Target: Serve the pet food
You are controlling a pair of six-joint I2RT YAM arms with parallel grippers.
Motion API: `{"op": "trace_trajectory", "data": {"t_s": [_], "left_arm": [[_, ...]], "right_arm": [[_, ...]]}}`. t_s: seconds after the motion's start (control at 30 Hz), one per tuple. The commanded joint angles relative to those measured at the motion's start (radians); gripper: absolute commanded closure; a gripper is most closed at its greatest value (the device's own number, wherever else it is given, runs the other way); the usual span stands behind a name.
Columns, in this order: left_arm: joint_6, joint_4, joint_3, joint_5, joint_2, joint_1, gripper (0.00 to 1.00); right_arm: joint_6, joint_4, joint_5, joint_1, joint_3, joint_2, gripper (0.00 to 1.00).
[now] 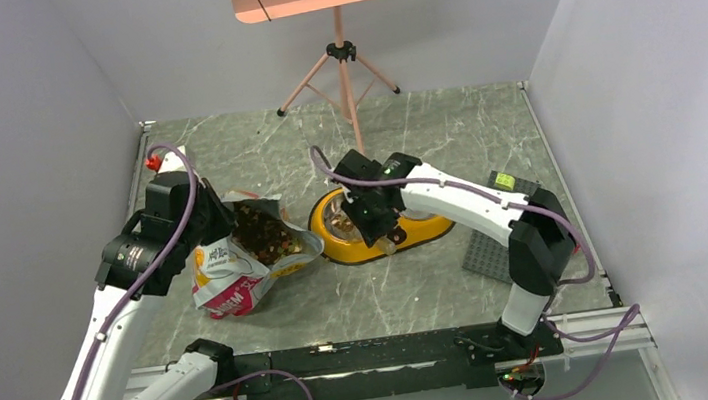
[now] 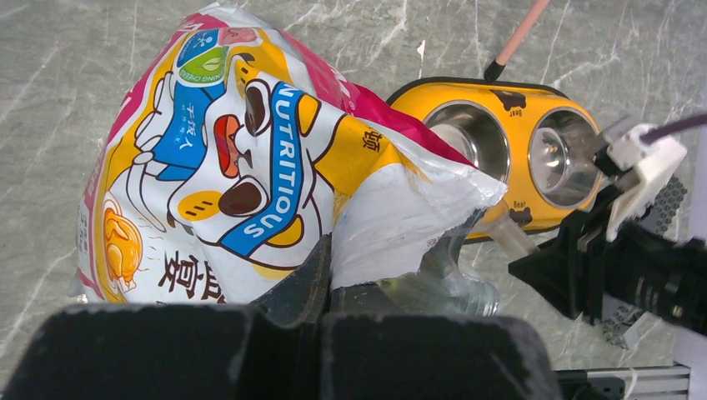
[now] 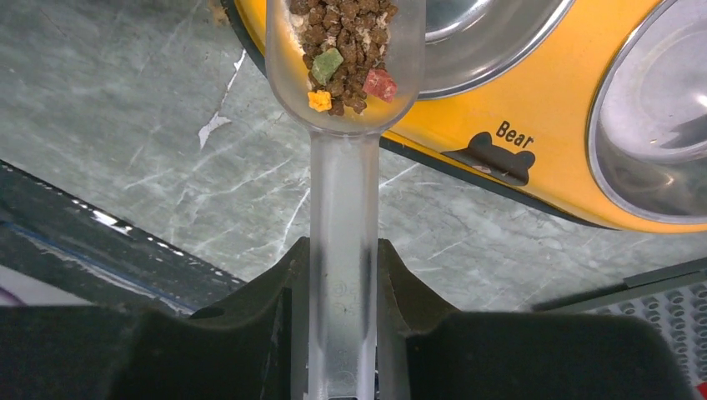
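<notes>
The white-and-yellow cartoon bag [image 1: 230, 279] lies open at the left, with brown kibble [image 1: 264, 232] showing in its mouth. My left gripper [image 1: 216, 219] is shut on the bag's torn rim; in the left wrist view the fingers [image 2: 310, 279] pinch the white edge of the bag [image 2: 233, 158]. My right gripper [image 3: 342, 275] is shut on the handle of a clear plastic scoop [image 3: 343, 192]. The scoop's bowl holds pet food [image 3: 346, 42] over the near edge of the yellow feeder [image 3: 534, 125], by its left steel bowl [image 3: 483, 25]. In the top view the right gripper [image 1: 380, 225] is over the feeder [image 1: 429, 232].
A pink tripod stand [image 1: 342, 60] stands at the back centre. A grey perforated mat [image 1: 489, 245] and a small green item [image 1: 504, 181] lie at the right. The feeder's second steel bowl [image 3: 659, 142] has nothing in it. Grey walls close in on both sides.
</notes>
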Motion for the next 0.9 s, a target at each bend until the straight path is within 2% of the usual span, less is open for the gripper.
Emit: {"op": "trace_trajectory", "data": {"t_s": [0.0, 0.23, 0.4, 0.67, 0.8, 0.87], "left_arm": [[0.058, 0.082, 0.044, -0.005, -0.035, 0.003, 1.0], [0.136, 0.099, 0.084, 0.015, 0.026, 0.003, 1.0], [0.205, 0.111, 0.116, 0.019, 0.049, 0.003, 1.0], [0.285, 0.15, 0.096, 0.01, 0.035, 0.005, 1.0], [0.309, 0.168, 0.098, 0.013, 0.039, 0.007, 1.0], [0.321, 0.177, 0.107, 0.019, 0.056, 0.008, 1.0]], "right_arm": [[0.036, -0.096, -0.161, -0.082, 0.083, 0.036, 1.0], [0.083, -0.171, -0.459, -0.232, 0.142, 0.124, 1.0], [0.158, -0.148, -0.652, -0.337, 0.104, 0.152, 1.0], [0.187, -0.205, -0.801, -0.484, 0.068, 0.138, 1.0], [0.246, -0.18, -0.856, -0.508, 0.033, 0.139, 1.0], [0.259, -0.185, -0.873, -0.507, 0.066, 0.175, 1.0]]}}
